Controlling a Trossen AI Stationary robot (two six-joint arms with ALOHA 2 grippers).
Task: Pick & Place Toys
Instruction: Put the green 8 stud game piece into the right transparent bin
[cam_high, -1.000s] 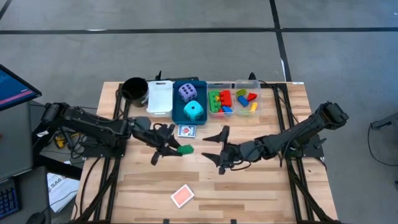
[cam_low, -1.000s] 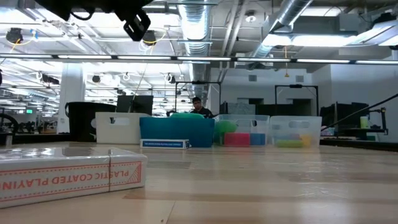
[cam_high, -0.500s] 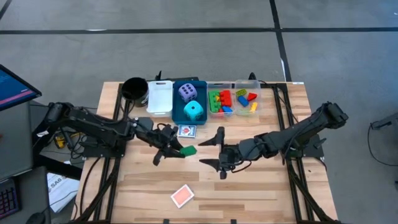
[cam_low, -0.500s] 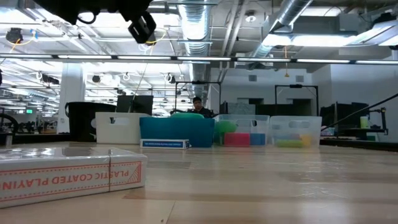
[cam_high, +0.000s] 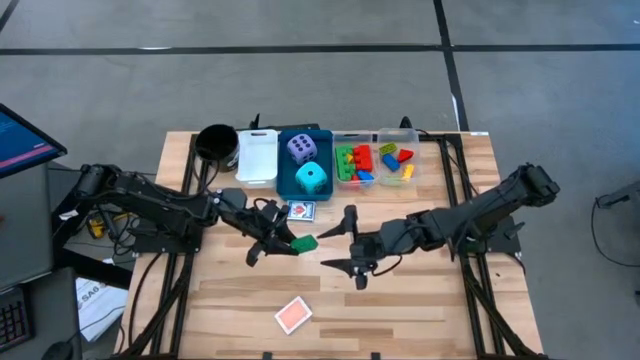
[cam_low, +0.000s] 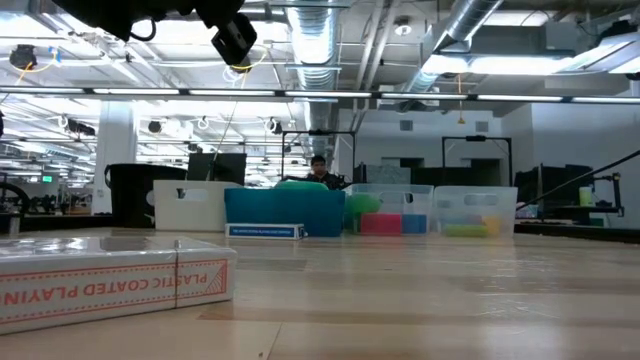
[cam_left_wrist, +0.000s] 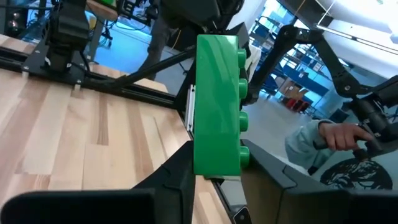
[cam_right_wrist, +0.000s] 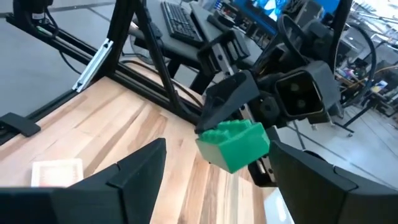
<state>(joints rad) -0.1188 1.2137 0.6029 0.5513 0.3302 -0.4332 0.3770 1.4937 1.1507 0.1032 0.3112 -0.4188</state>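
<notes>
A green brick (cam_high: 305, 242) hangs over the middle of the table, with my left gripper (cam_high: 290, 240) shut on it. In the left wrist view the brick (cam_left_wrist: 216, 106) fills the centre, its studs to one side. My right gripper (cam_high: 350, 243) stands open just right of the brick and faces it. Its two fingers (cam_right_wrist: 130, 180) spread wide on either side of the brick (cam_right_wrist: 235, 144) without touching. At the far edge, the purple die (cam_high: 300, 148) and cyan die (cam_high: 312, 178) lie in the blue bin (cam_high: 284, 182). My left gripper pinches the green brick between its two fingers, coming level from the table's left side. One finger (cam_right_wrist: 225, 102) lies on the studded face and the other (cam_right_wrist: 261, 167) under the opposite face. The brick's free end (cam_high: 309, 241) points toward my right gripper, lifted clear of the table.
Two clear bins (cam_high: 377, 135) with coloured bricks, a white bin (cam_high: 257, 157) and a black cup (cam_high: 215, 143) line the far edge. One card box (cam_high: 300, 211) lies near the blue bin. A red card pack (cam_high: 293, 314) lies near the front edge.
My right gripper has risen a little and turned at the wrist, staying open and facing the brick. My left gripper has rolled slightly with the green brick still held clear of the table.
</notes>
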